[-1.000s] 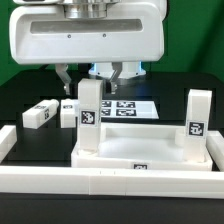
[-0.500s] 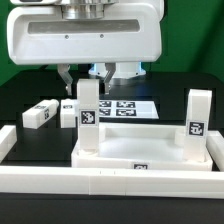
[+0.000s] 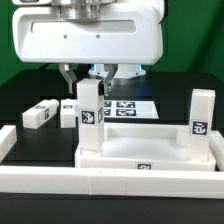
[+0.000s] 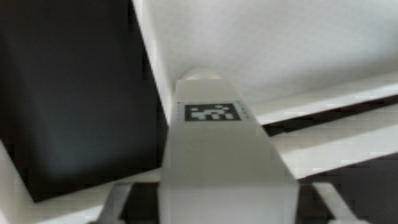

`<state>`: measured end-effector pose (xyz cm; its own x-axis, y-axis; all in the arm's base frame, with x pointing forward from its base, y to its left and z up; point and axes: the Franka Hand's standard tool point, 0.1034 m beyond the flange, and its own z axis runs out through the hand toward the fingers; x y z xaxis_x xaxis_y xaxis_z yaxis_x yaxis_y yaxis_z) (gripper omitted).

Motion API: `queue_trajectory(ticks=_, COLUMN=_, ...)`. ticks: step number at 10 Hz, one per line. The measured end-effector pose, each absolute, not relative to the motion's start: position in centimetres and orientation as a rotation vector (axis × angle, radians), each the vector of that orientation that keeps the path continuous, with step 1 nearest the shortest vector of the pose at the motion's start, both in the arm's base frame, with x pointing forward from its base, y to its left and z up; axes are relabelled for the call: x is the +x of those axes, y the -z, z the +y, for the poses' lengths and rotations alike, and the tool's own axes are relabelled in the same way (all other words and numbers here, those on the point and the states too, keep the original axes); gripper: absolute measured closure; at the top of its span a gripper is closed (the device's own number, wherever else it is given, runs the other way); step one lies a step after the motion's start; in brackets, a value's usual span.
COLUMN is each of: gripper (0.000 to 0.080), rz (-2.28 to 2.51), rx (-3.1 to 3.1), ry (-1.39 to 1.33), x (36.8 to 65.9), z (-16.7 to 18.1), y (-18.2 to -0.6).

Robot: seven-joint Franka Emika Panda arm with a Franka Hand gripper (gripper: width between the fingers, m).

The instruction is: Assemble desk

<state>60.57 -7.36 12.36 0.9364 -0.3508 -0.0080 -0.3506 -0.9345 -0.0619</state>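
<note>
The white tray-like tabletop (image 3: 150, 150) lies at the front with two white tagged legs standing upright in it. One leg (image 3: 90, 115) is at the exterior view's left and the other (image 3: 201, 118) is at its right. My gripper (image 3: 92, 78) hangs over the left leg with one finger on each side of the leg's top. In the wrist view that leg (image 4: 222, 150) runs between my fingers (image 4: 125, 200). The gripper (image 4: 226, 202) is closed on the leg.
Two more tagged legs (image 3: 38, 113) (image 3: 68, 112) lie on the black table at the exterior view's left. The marker board (image 3: 128, 106) lies behind the tabletop. White border rails (image 3: 110, 182) run along the front and both sides.
The tabletop with its two upright legs has shifted slightly toward the exterior view's right. The gripper has stayed over the left leg.
</note>
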Motion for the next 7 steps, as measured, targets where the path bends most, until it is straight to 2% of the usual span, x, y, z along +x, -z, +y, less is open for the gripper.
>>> queue_trajectory(ticks=3, gripper=0.0509, rz=1.118, rx=-2.812, ry=-0.01, x=60.49, z=-6.93, y=-12.13)
queue_trajectory(ticks=7, gripper=0.0509, rz=1.587, rx=-2.542, ry=-0.065, x=60.44, z=-6.47, y=-12.08)
